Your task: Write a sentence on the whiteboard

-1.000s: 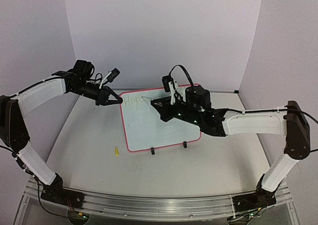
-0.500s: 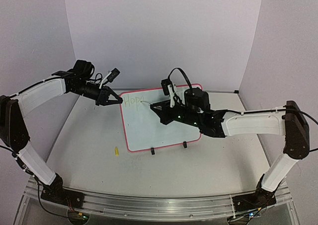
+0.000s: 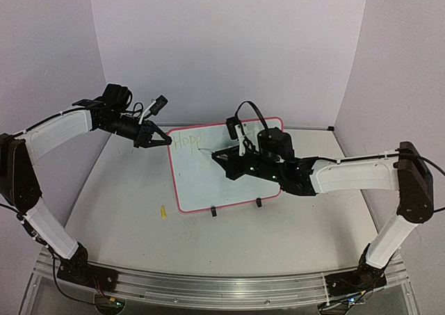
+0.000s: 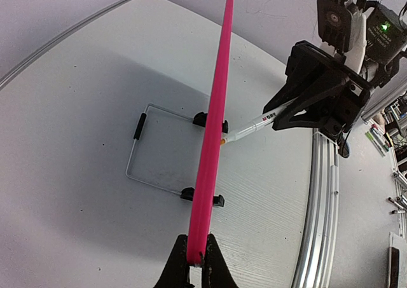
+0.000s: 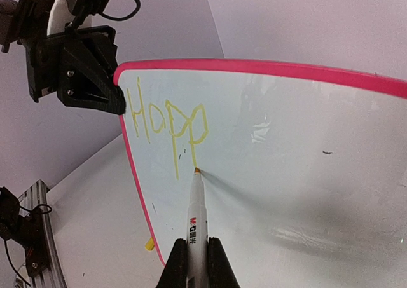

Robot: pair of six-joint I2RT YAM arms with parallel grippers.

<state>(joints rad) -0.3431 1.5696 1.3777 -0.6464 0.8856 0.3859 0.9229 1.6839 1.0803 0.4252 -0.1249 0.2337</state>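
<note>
Whiteboard [image 3: 205, 183] stands propped on the surface [image 3: 118, 217], its upper-left corner pinched by the left hand [image 3: 161, 140]. The right hand [image 5: 197, 262] grips the marker [image 5: 197, 218], its tip at the foot of the writing [image 5: 166, 123]; blank board lies rightward.

Bright, even overhead light casts soft shadows on the pale grey worktop [image 3: 125, 190]. Wrist views bend at edges; faint glare marks the pink-framed white whiteboard [image 5: 305, 173].

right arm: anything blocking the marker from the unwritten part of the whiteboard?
Nothing visible. The right claw holds the marker, tip on the whiteboard at the foot of the last "p" in "Hopp". The surface to its right is unobstructed. The left claw clamps the frame corner beside the H, off the writing path.
</note>
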